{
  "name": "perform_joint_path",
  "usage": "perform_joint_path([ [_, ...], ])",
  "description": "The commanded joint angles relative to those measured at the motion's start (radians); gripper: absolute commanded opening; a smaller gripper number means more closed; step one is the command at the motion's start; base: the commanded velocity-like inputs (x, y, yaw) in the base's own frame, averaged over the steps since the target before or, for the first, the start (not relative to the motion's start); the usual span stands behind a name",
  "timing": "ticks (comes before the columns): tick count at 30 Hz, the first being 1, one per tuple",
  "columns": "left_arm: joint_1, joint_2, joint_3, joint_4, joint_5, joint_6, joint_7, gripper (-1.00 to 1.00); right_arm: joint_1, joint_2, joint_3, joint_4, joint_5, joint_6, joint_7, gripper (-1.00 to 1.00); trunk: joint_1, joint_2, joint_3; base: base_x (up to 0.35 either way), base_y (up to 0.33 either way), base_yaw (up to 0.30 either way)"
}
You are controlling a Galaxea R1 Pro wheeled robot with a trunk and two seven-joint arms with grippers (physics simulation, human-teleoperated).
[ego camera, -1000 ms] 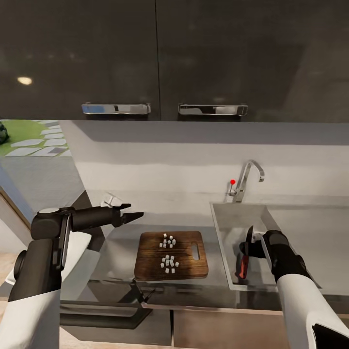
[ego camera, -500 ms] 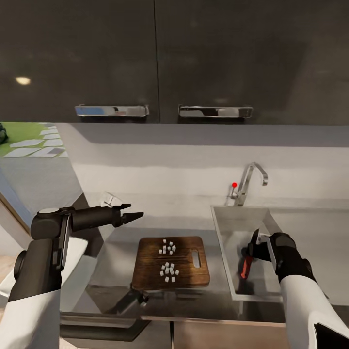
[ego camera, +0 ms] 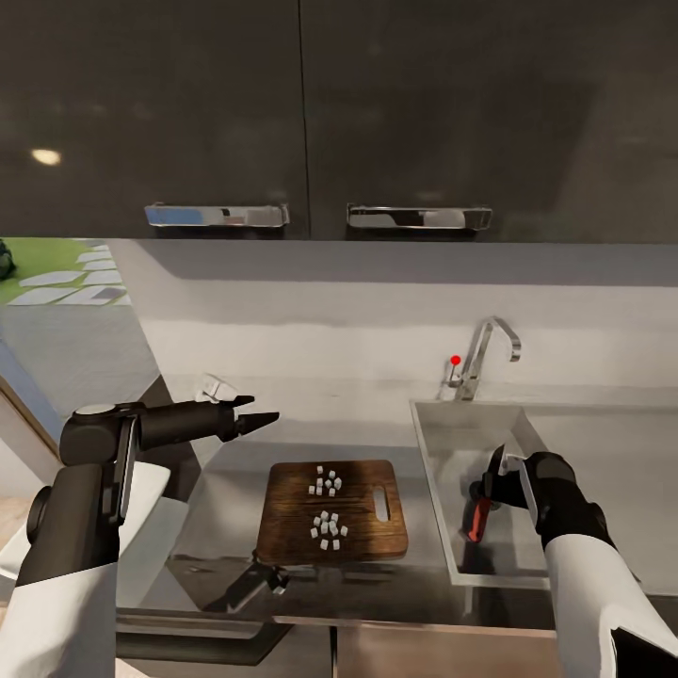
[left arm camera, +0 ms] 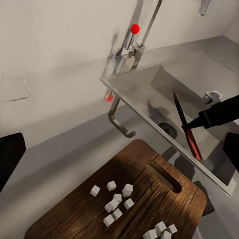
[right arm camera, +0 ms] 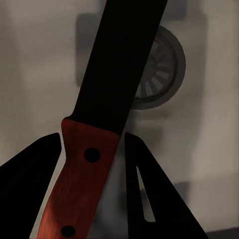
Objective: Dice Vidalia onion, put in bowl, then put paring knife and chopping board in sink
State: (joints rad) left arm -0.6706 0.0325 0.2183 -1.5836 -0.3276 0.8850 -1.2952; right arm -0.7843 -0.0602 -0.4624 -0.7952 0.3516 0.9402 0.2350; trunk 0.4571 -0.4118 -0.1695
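Observation:
The paring knife, dark blade up and red handle down, hangs over the sink basin with my right gripper shut on it. In the right wrist view its red riveted handle sits between the fingers, above the round drain. The wooden chopping board lies on the countertop left of the sink, carrying two clusters of white diced onion. My left gripper hovers open above and left of the board. A white bowl shows partly behind my left arm.
The curved chrome tap with its red knob stands behind the sink. Dark upper cabinets with chrome handles hang overhead. A flat drainboard extends right of the basin. The left wrist view shows the board, knife and basin.
The head view has shifted slightly. My right gripper with the knife stays over the basin, nudged a little to the right. The left arm, board and onion pieces are unchanged.

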Motion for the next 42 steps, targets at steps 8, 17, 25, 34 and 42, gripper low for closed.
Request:
perform_joint_path([
  [8, -0.001, 0.000, 0.001, -0.001, -0.010, 0.009, -0.010, 1.00, -0.001, 0.000, -0.001, 0.009, 0.012, 0.006, 0.009, -1.00, 0.001, -0.002, -0.002, 0.000, 0.000, 0.000],
  [17, -0.001, 0.000, 0.001, -0.001, -0.010, 0.009, -0.010, 1.00, -0.001, 0.000, -0.001, 0.016, 0.012, 0.006, 0.010, -1.00, 0.001, -0.002, -0.002, 0.000, 0.000, 0.000],
  [25, -0.001, 0.000, 0.001, -0.001, -0.010, 0.009, -0.010, 1.00, -0.001, 0.000, -0.001, 0.016, 0.012, 0.007, 0.010, -1.00, 0.001, -0.002, -0.002, 0.000, 0.000, 0.000],
  [34, -0.001, 0.000, 0.001, -0.001, -0.010, 0.009, -0.010, 1.00, -0.001, 0.001, -0.001, 0.016, 0.011, 0.019, 0.010, -1.00, 0.001, -0.002, -0.008, 0.000, 0.000, 0.000],
  [42, -0.001, 0.000, 0.001, -0.001, -0.010, 0.009, -0.010, 1.00, -0.001, 0.000, -0.002, 0.016, 0.010, 0.020, 0.010, -1.00, 0.001, -0.002, -0.009, 0.000, 0.000, 0.000],
])
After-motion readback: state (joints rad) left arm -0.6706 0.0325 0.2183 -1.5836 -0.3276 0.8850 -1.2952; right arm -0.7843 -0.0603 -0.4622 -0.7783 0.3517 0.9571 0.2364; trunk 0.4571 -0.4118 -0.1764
